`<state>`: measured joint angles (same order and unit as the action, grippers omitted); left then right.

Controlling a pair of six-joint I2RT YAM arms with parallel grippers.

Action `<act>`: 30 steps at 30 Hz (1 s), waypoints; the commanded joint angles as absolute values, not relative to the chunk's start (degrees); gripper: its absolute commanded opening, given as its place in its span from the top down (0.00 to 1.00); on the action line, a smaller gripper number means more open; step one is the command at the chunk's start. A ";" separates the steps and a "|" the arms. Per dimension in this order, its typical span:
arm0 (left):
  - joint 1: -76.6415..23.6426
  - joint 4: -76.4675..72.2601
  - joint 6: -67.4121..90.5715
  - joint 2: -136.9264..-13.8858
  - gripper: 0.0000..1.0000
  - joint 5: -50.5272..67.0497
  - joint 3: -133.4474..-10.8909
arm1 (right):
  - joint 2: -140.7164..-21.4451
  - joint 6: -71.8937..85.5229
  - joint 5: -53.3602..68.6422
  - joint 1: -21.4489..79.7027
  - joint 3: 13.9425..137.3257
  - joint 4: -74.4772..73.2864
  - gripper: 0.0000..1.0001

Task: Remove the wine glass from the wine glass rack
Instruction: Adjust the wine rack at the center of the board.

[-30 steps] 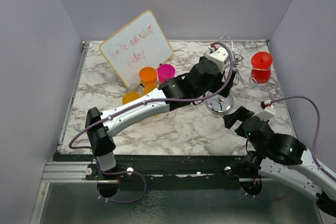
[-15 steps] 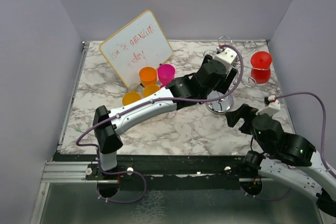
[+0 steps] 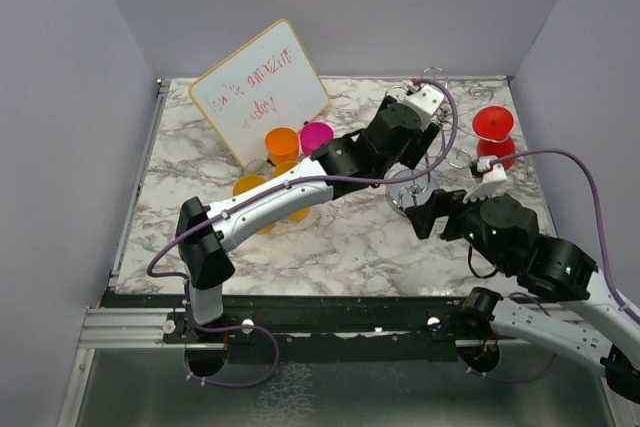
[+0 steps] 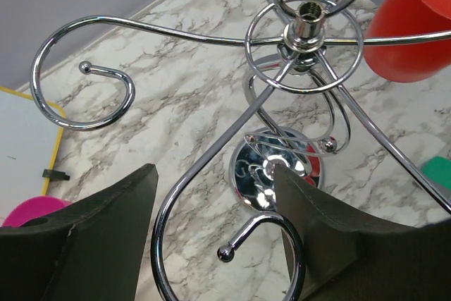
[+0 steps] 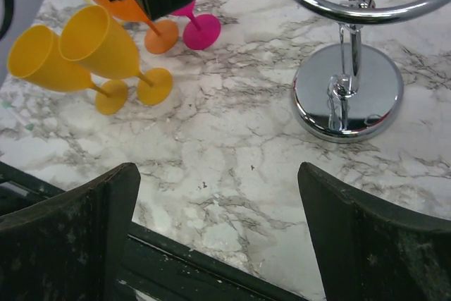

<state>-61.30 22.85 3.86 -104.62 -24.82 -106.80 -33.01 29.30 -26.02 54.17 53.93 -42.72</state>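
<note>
The wine glass rack [image 3: 432,137] stands at the back right of the marble table; its hub [image 4: 306,29], scroll arms and mirrored base [image 4: 276,170] fill the left wrist view. A red wine glass [image 3: 493,132] hangs upside down on its right side and shows at the top right of the left wrist view [image 4: 405,37]. My left gripper [image 3: 428,152] is partly closed just above the rack, with one curled scroll arm [image 4: 211,195] between its fingers [image 4: 106,230]. My right gripper [image 3: 425,215] is open and empty, high over the table near the rack's base [image 5: 349,93].
A whiteboard [image 3: 260,87] leans at the back left. Orange [image 3: 282,142], pink [image 3: 316,135] and yellow [image 3: 250,187] plastic wine glasses stand in front of it; the yellow ones [image 5: 99,40] show in the right wrist view. Grey walls enclose the table.
My right arm has swung left and forward toward the rack's base. My left gripper has shifted slightly over the rack's top. The red glass still hangs on the rack.
</note>
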 commanded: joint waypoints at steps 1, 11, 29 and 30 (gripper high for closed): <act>-59.45 23.23 -1.37 -104.88 0.32 -22.33 -106.26 | -35.84 30.50 -30.82 54.27 52.57 -47.26 0.00; -55.02 22.07 -4.09 -105.64 0.32 -17.46 -106.08 | -28.73 42.75 -37.99 54.27 37.22 -36.29 0.05; -51.76 22.36 -4.78 -107.25 0.32 -14.04 -108.79 | -37.41 51.57 -35.36 47.65 18.81 -11.06 0.35; -51.69 22.49 -4.96 -107.43 0.32 -13.94 -109.07 | -38.32 50.75 -31.13 44.51 17.86 -8.25 0.38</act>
